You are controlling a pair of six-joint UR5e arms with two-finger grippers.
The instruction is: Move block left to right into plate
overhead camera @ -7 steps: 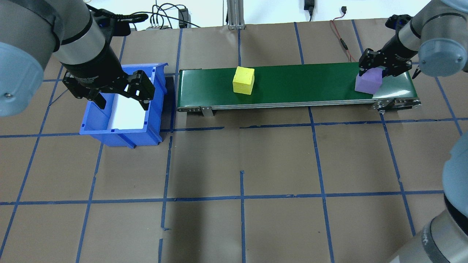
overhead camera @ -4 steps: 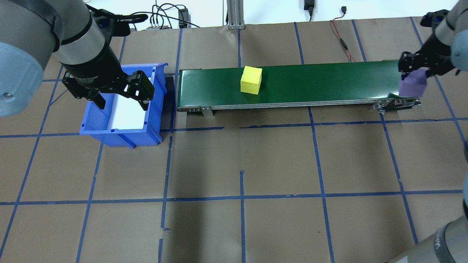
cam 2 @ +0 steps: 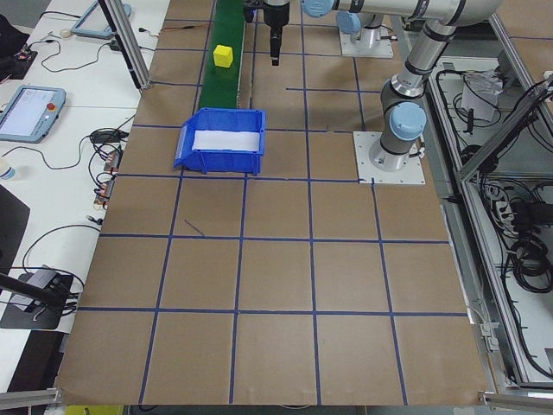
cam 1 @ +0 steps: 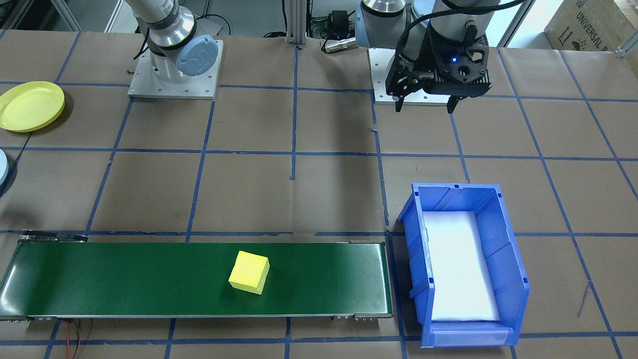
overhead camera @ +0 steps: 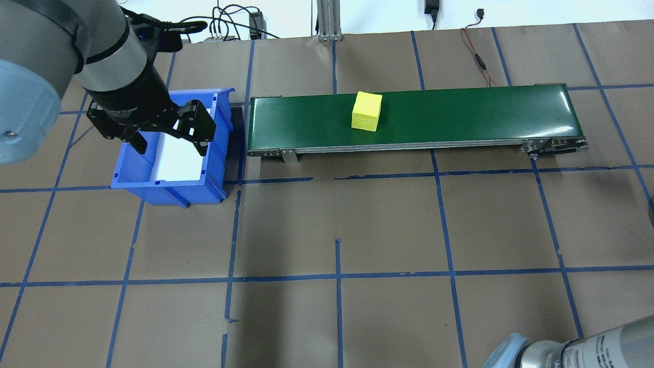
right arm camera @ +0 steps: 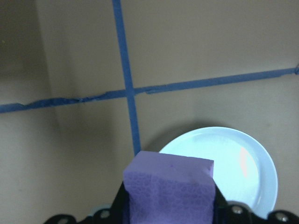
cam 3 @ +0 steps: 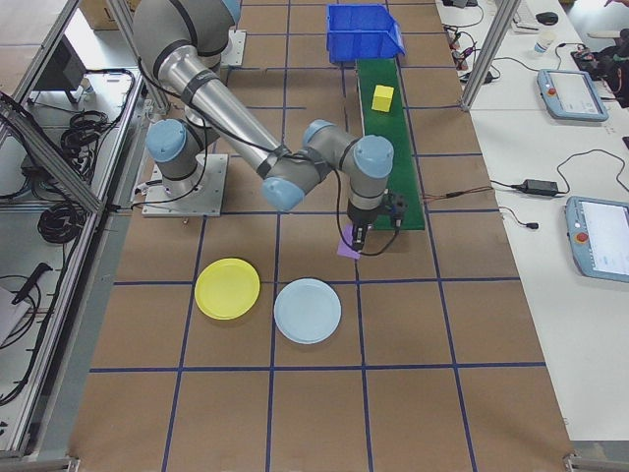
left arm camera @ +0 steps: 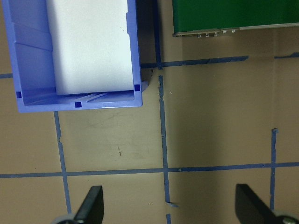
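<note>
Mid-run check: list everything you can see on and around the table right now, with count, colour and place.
conveyor belt: 1, dark green, far side of the table from the robot
yellow cube: 1, yellow, on the belt, about mid-length
purple cube: 1, purple, off the belt, held in the air past the belt's right end
bin: 1, blue with a white liner, at the belt's left end
yellow plate: 1, bright yellow, on the table at the robot's right
pale blue plate: 1, light blue, beside the yellow plate
handheld screens: several, on side benches
left gripper: open, hovering above bare table beside the bin
right gripper: shut on the purple cube, above table and pale blue plate's edge
</note>
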